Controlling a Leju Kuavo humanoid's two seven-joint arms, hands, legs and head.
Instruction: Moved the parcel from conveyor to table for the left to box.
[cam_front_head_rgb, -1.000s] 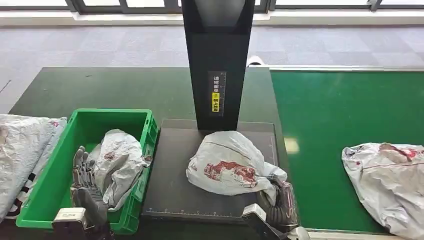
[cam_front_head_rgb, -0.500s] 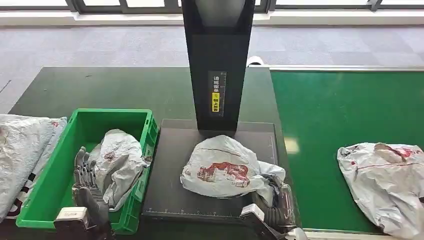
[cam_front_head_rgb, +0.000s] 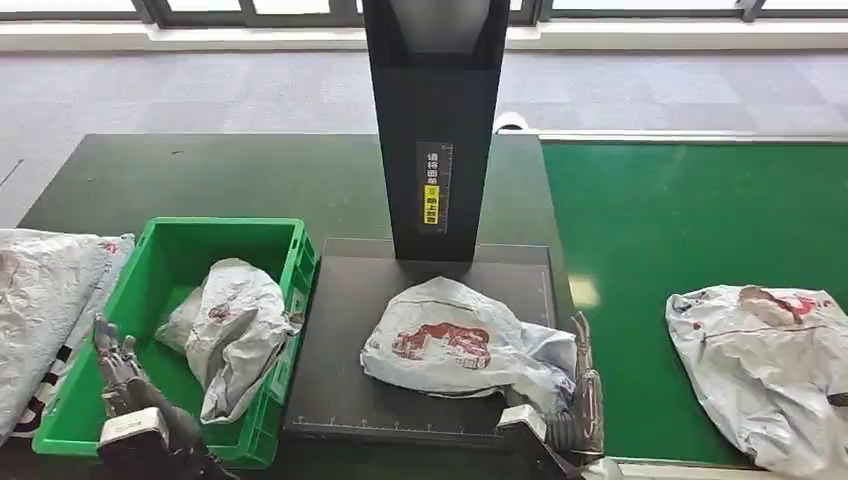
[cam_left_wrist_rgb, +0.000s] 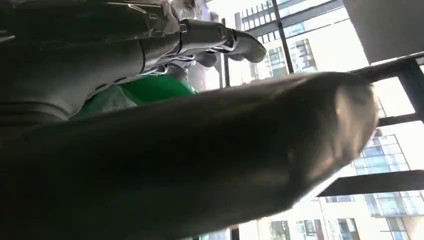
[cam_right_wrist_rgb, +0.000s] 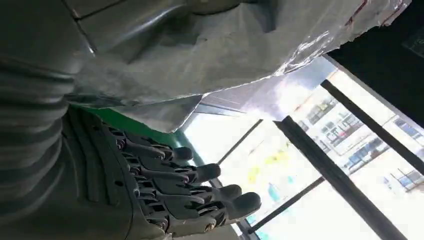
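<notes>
A crumpled white parcel with red print (cam_front_head_rgb: 450, 345) lies on the black scanning plate (cam_front_head_rgb: 345, 300) in the middle of the table. Just right of the parcel's end, my right hand (cam_front_head_rgb: 580, 395) stands with its fingers straight and apart, holding nothing. The right wrist view has those stretched fingers (cam_right_wrist_rgb: 195, 192) beside the parcel's plastic (cam_right_wrist_rgb: 225, 50). My left hand (cam_front_head_rgb: 120, 375) hovers over the left wall of the green box (cam_front_head_rgb: 225, 226), fingers spread and empty. A second white parcel (cam_front_head_rgb: 235, 330) lies inside the box.
A tall black scanner post (cam_front_head_rgb: 435, 130) rises behind the plate. On the green conveyor (cam_front_head_rgb: 690, 220) at the right lies another white parcel (cam_front_head_rgb: 760, 365). More white bags (cam_front_head_rgb: 40, 300) are piled left of the box. The dark table (cam_front_head_rgb: 200, 175) extends behind the box.
My right hand let go of the parcel's end and straightened its fingers; the parcel settled slightly left on the plate. My left hand moved left, away from the boxed parcel. The conveyor parcel drifted left.
</notes>
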